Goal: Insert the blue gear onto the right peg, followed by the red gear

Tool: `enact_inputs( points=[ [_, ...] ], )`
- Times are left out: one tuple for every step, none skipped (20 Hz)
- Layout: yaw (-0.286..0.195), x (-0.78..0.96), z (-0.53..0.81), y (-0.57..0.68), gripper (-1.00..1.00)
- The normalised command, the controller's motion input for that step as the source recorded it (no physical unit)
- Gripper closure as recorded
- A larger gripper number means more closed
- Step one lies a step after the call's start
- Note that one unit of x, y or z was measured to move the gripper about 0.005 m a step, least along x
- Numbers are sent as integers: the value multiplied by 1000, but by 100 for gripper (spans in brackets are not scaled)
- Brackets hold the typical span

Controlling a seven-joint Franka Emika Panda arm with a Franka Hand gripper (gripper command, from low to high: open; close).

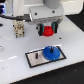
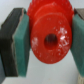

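Observation:
The blue gear (image 1: 50, 52) lies flat on the right side of the grey, black-bordered plate (image 1: 34, 59), and the right peg pokes up through its centre hole. A thin dark pin (image 1: 38, 54) stands to its left. Above and slightly behind the plate, my gripper (image 1: 48, 31) hangs in the air, shut on the red gear (image 1: 48, 32). The wrist view is filled by the red gear (image 2: 51, 39), with its centre hole visible, clamped between my teal pads (image 2: 21, 46).
A beige and black blocky fixture (image 1: 19, 29) stands on the white table (image 1: 70, 42) at the exterior view's left, behind the plate. A dark cable (image 1: 9, 16) runs across the back left.

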Motion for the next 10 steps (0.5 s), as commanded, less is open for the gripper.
enact_inputs(
  points=[
    [0, 693, 267, 20, 100],
    [0, 703, 264, 10, 100],
    [0, 746, 230, 24, 100],
    [0, 739, 201, 3, 100],
    [0, 727, 213, 11, 100],
    [0, 728, 207, 7, 100],
    [0, 703, 231, 7, 100],
    [0, 696, 170, 0, 100],
    [0, 669, 139, 3, 100],
    [0, 629, 83, -6, 100]
  ],
)
